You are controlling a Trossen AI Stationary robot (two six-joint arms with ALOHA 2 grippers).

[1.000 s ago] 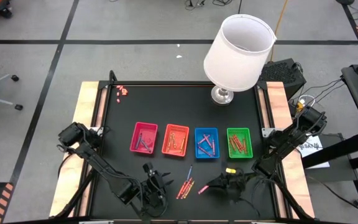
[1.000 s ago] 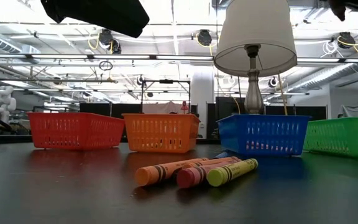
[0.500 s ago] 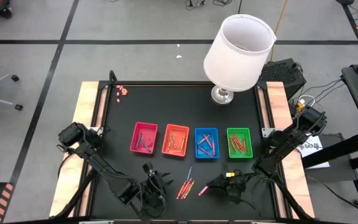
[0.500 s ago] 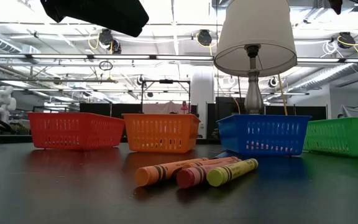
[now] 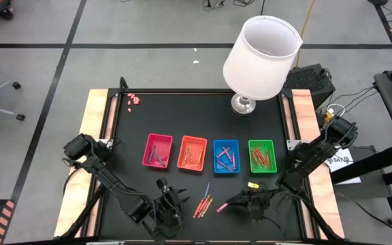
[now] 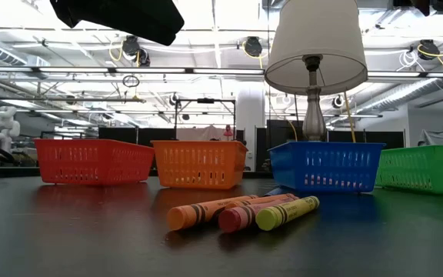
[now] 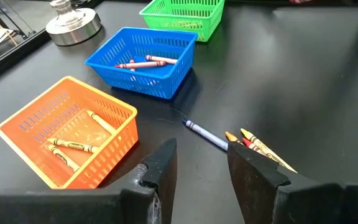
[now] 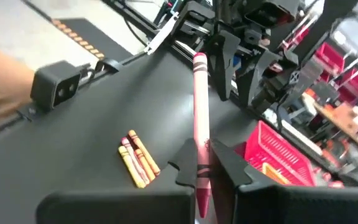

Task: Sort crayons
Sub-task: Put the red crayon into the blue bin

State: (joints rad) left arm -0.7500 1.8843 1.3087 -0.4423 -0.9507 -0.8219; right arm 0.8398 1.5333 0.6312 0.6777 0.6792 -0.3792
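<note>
On the black table [image 5: 135, 129], four baskets [image 5: 226, 157] hold crayons [image 5: 192, 154].

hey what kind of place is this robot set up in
Probably a robotics lab or open industrial workshop. The low view shows a high ceiling with exposed pipes and hanging lights and a white robot figure in the background; the high view shows a taped concrete floor around the table.

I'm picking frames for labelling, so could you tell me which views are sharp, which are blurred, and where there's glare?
Right wrist view: blurred in the background at the edges, though the pink crayon in the right gripper reads clearly. Left wrist view: sharp on the orange basket and blue crayon. Low view: crayons crisp, ceiling lights bright behind the lamp. High view: even light, crayons tiny.
</note>
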